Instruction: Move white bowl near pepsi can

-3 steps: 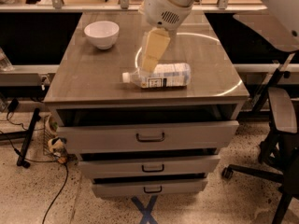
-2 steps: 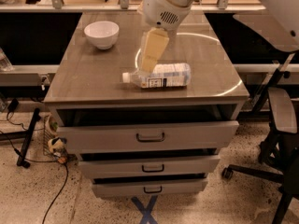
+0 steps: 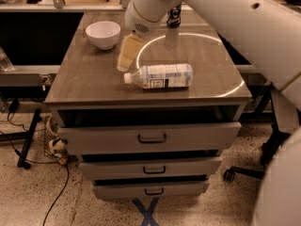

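The pincer, whose grip I cannot tell, has swung left toward the small glossy white bowl, likely starting its approach.

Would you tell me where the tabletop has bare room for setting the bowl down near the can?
The table is bare between the can and the bottle, and the front left corner is free too. It is crowded where the gripper hangs between the bowl and the bottle's cap.
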Tool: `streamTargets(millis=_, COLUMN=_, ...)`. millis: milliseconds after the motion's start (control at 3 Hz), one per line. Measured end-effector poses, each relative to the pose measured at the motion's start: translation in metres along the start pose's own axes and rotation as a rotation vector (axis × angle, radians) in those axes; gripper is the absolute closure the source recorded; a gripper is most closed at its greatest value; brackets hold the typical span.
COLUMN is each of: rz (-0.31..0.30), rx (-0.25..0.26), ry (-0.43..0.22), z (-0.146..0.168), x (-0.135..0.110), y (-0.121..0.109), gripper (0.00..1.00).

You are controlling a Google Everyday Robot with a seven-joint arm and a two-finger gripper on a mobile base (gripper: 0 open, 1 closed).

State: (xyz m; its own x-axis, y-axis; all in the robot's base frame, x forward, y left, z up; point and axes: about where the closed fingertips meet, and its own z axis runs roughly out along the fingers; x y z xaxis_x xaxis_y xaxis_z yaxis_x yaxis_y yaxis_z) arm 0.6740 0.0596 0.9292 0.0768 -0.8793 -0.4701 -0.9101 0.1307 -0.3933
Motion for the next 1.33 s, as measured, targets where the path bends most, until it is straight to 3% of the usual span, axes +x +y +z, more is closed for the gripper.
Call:
streamTargets(millis=333, rz=0.081, rx=0.036, ry=-0.040, z=0.063, x=-0.013, y=-0.044, gripper=0.00)
streamTargets(millis=667, rz=0.118, rx=0.042, ry=-0.063, z=0.094, x=-0.021, y=-0.062, gripper=0.00)
streamTargets(millis=1333, rz=0.131, rx=0.032, ry=-0.061, z=0.149, x=-0.034, y=-0.082, gripper=0.00)
